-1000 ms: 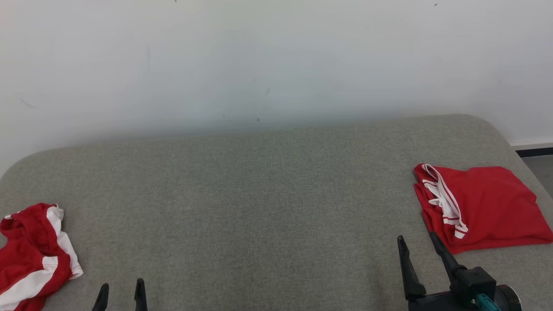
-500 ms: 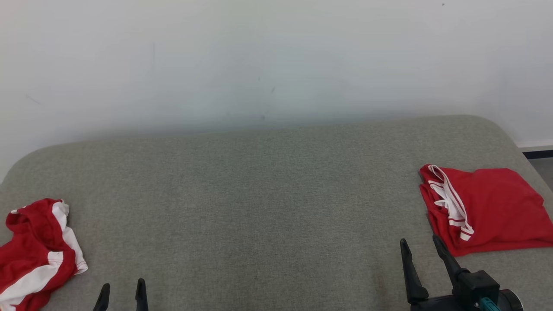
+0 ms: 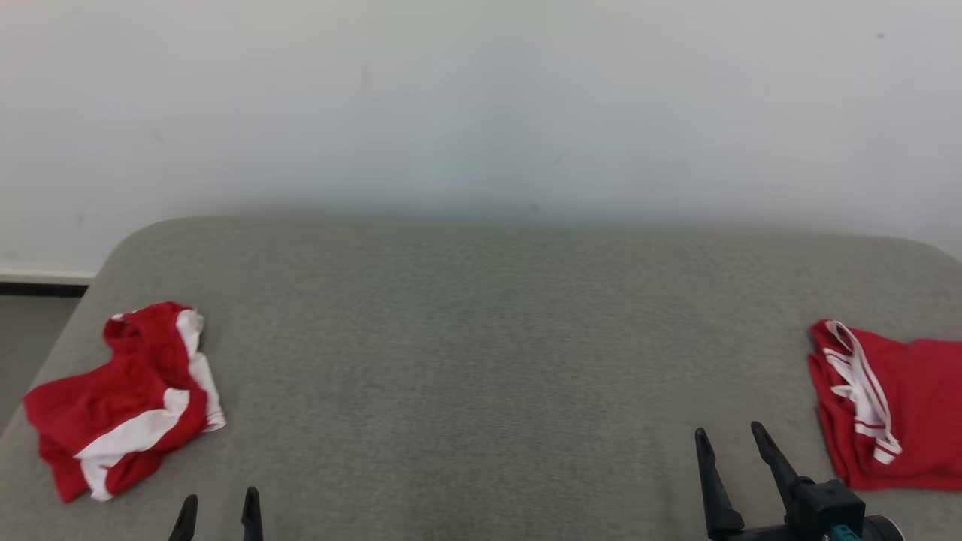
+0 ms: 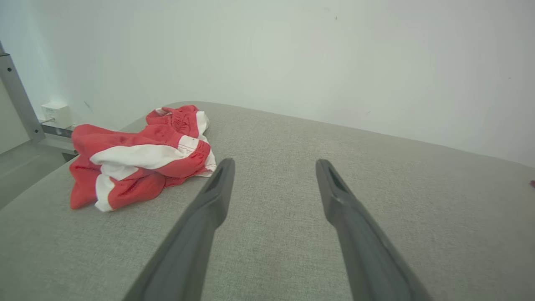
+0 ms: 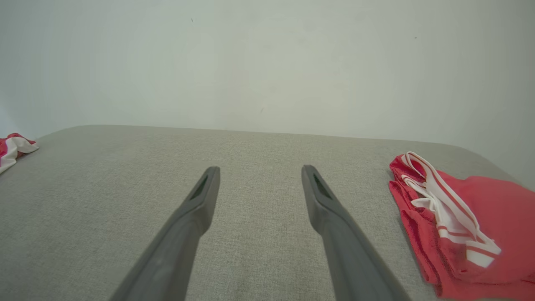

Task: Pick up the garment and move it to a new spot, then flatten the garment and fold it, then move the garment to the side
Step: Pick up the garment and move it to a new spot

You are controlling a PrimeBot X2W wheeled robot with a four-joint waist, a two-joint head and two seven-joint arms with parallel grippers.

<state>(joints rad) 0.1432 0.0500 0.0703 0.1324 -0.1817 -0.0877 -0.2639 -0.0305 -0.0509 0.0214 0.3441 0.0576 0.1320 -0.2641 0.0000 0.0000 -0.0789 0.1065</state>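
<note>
Lower left: crumpled garment [image 3: 124, 398]. Right edge: folded garment [image 3: 913, 409]. Bottom edge: left gripper [image 3: 219, 496], right gripper [image 3: 728, 430], both released, empty.

Just right of right gripper [image 3: 727, 430]: folded red garment [image 3: 894, 406] cut by picture edge, far side unseen. Bottom edge cuts left gripper [image 3: 219, 497] just below fingertips; right gripper's body clipped there too. Far left of right gripper's fingers: crumpled red-and-white garment [image 5: 12, 147], mostly cut off. Far right of left gripper: red speck [image 4: 532, 182], too small to tell.
</note>
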